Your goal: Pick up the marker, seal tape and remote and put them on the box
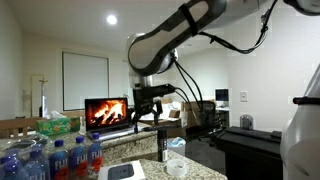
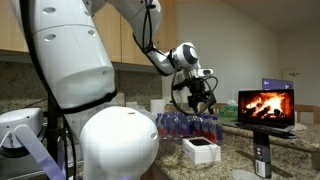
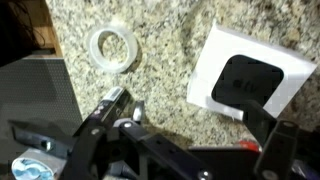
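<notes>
My gripper (image 3: 195, 115) hangs open above the granite counter with nothing between its fingers. It shows high over the counter in both exterior views (image 1: 150, 100) (image 2: 197, 95). In the wrist view the clear seal tape roll (image 3: 112, 48) lies flat at the upper left. The white box (image 3: 225, 55) with its dark top patch lies at the upper right and also shows in both exterior views (image 1: 125, 172) (image 2: 202, 150). A slim dark bar, apparently the remote (image 1: 161, 145) (image 2: 262, 158), stands upright on the counter. A small red piece (image 3: 258, 146), perhaps part of a bottle's label, peeks out by the right finger.
Several water bottles (image 1: 55, 160) (image 2: 190, 125) crowd one part of the counter. A green tissue box (image 1: 58, 125) sits behind them. An open laptop showing a fire (image 1: 107, 112) (image 2: 267, 107) stands at the back. The counter edge (image 3: 60, 70) runs down the wrist view's left side.
</notes>
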`<move>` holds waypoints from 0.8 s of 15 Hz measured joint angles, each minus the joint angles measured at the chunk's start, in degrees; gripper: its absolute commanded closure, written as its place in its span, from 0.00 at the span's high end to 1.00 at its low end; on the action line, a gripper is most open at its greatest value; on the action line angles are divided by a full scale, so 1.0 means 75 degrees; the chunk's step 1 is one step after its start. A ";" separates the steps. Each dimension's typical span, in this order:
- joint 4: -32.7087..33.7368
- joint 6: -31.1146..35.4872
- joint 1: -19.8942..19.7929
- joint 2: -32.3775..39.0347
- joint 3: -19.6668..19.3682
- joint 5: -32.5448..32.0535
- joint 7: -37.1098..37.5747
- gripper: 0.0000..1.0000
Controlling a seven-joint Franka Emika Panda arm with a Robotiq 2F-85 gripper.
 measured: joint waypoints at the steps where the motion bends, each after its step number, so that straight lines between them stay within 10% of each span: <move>1: -0.0191 -0.0070 0.0078 0.0098 0.0026 0.0187 0.0193 1.00; 12: -0.0451 -0.0289 -0.0744 0.0562 -0.1224 0.0093 0.0520 1.00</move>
